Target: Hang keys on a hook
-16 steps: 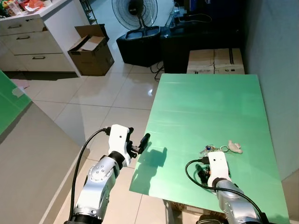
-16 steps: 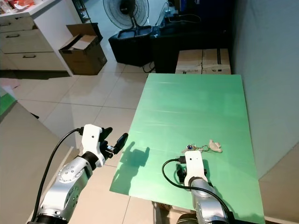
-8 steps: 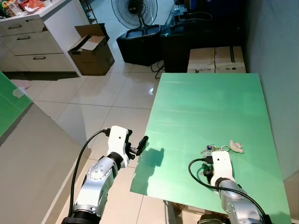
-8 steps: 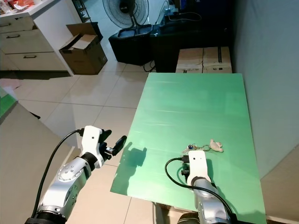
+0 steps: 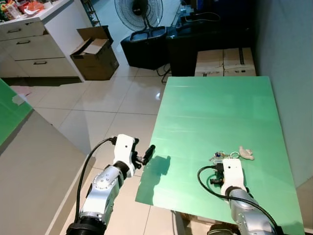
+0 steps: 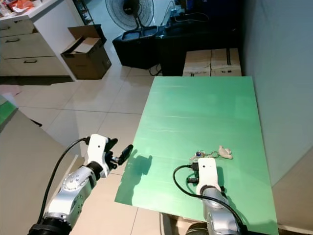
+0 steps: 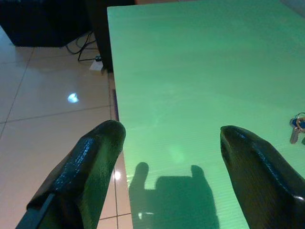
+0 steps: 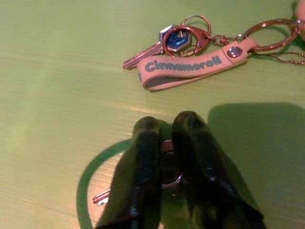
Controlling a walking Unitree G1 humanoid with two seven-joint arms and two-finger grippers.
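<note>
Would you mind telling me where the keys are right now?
The keys lie on the green table, near its front right, just ahead of the right gripper and beside a small pale charm.

You have a green table (image 5: 215, 112) carrying a bunch of keys (image 8: 183, 40) with a pale charm (image 5: 246, 153) beside them.

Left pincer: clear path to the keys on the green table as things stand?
Probably yes: the left pincer is open at the green table edge, with bare surface between it and the keys.
</note>
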